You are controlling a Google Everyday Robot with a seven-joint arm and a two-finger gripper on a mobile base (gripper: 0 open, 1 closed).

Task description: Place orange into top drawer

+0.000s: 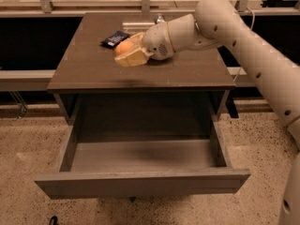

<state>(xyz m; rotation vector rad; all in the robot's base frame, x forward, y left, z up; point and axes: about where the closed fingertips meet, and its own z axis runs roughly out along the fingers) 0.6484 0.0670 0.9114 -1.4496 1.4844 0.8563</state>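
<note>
The orange (122, 47) sits between the cream fingers (132, 59) of my gripper (127, 50), over the left-middle of the cabinet's dark top (93, 71). The gripper looks shut on the orange, with one finger behind it and one in front. The orange hangs above the top. The top drawer (140, 156) is pulled wide open below, toward the front, and its grey floor is bare. The arm reaches in from the right.
A dark flat packet (114, 38) lies on the cabinet top just behind the gripper. A small silver object (160, 18) stands at the back edge. A rail runs behind the cabinet, and speckled floor (28, 158) surrounds the drawer.
</note>
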